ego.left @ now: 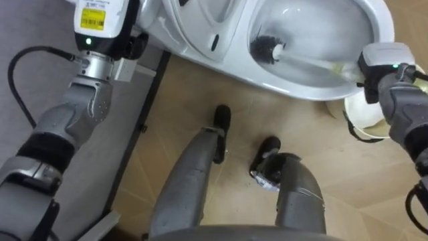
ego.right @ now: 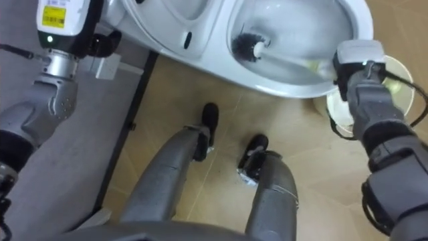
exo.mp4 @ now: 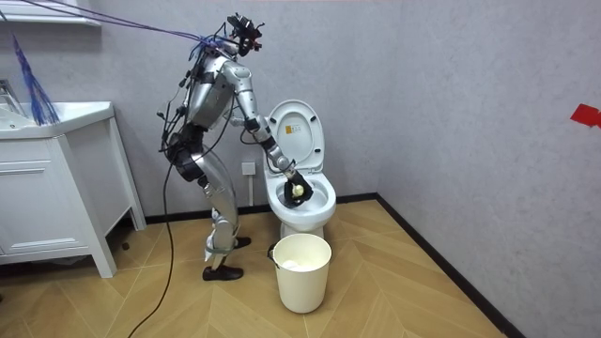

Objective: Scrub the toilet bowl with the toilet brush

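Robot stood close to the toilet [ego.left: 301, 87], trunk leaned over the bowl, lid raised (room view). Right hand [ego.left: 381, 59] sat at the bowl's rim, clamped on the far end of the toilet brush [ego.left: 304, 60]. The fingers were mostly tucked under the hand's back, so the grip was judged from the handle ending there. The handle ran from that hand slantwise down into the bowl, and the bristle head [ego.left: 267, 48] lay well ahead of the fingers against the inner wall, near the water. Left hand [ego.left: 100, 23] was raised beside the toilet's outer flank. Its fingers were cut off at the edge, so it could not be told whether they were apart or together, nor whether they touched the porcelain. White bucket [exo.mp4: 302, 277] stood directly below the right forearm, just beside the bowl's front. Step judged: scrubbing under way, with the head in contact or nearly so. Risks noted: (1) the grip at the handle's very tip gives long leverage, so a hard push on the wall could twist the handle in the fingers or let it slip out; (2) a fast sweep or a lift over the rim would flick water onto the wooden floor and the feet; (3) dropping the forearm could knock the bucket; (4) the forward lean leaves little balance margin if the head snags.
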Robot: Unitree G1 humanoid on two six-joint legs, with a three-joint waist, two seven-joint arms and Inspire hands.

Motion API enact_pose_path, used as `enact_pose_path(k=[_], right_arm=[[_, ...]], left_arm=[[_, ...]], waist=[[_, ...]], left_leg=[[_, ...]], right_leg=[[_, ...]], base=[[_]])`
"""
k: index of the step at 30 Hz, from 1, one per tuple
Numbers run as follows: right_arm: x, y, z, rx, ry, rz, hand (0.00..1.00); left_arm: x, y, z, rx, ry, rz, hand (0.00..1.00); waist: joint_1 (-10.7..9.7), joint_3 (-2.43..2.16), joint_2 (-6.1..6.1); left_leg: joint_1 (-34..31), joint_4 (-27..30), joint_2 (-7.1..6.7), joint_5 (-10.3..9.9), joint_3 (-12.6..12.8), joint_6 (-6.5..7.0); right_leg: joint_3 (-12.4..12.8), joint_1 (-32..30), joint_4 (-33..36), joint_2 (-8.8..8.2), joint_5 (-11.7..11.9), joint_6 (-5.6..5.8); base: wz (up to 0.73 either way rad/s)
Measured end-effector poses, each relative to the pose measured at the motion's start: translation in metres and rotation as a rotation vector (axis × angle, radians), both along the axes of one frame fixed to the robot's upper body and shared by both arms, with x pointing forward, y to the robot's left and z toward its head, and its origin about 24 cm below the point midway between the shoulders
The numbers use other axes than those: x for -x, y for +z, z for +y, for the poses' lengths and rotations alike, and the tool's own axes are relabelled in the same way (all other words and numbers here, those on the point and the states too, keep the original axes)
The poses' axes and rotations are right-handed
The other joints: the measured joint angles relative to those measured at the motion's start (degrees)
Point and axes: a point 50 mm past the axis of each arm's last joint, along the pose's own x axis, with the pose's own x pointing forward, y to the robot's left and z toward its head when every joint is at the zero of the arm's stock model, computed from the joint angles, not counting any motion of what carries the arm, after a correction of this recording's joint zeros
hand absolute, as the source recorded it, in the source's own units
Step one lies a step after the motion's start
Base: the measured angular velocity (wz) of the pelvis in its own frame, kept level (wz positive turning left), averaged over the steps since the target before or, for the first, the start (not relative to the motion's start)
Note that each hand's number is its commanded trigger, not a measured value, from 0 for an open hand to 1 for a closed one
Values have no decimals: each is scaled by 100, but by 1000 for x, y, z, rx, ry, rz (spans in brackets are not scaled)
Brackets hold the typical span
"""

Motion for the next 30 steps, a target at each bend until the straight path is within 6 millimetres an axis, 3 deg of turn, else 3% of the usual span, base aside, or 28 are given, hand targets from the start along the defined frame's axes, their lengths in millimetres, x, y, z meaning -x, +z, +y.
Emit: enact_pose_path(k=[8, 15, 22, 24, 25, 27, 30], right_arm=[[-18, 23, 1, -108, -42, -136, 100], [-24, 37, -4, -129, -84, -210, 100], [-16, 24, -3, -9, -19, -136, 100], [-5, 7, -3, 59, 28, -62, 100], [-2, 4, -2, 72, 38, -46, 100], [7, -9, -1, 132, 78, 10, 100], [15, -18, -3, 142, 46, 23, 100]], left_arm=[[-6, 14, 11, -35, 22, -35, 0], [-7, 16, 13, -56, 56, -49, 0], [-7, 11, 12, -80, 78, 0, 0], [-7, 4, 10, -71, 93, 26, 0], [-7, 2, 10, -68, 97, 32, 0], [-5, -7, 7, -57, 108, 70, 0], [-3, -14, 3, -37, 126, 98, 0]], waist=[[-185, 116, -198], [-364, 103, -211], [-353, 80, -180], [-285, 18, -70], [-271, 10, -26], [-157, -44, 179], [-72, -105, 352]], left_leg=[[-122, 140, -1, 65, 112, -18], [-193, 208, -85, 146, 124, 29], [-126, 223, -79, 145, 165, 66], [-56, 192, -40, 139, 129, 74], [-46, 189, -32, 138, 126, 74], [-39, 169, 25, 128, 136, 87], [5, 48, 43, 131, 195, 86]], right_leg=[[17, -216, 399, -138, -137, -87], [-32, -295, 568, -274, -144, -82], [-7, -225, 551, -245, -97, -38], [-38, -108, 415, -166, -51, -25], [-58, -87, 388, -162, -46, -32], [-41, -56, 272, -83, 13, -22], [9, -65, 181, -65, 56, -22]], base=[[5], [6], [-2], [-5], [-5], [-12], [-10]])
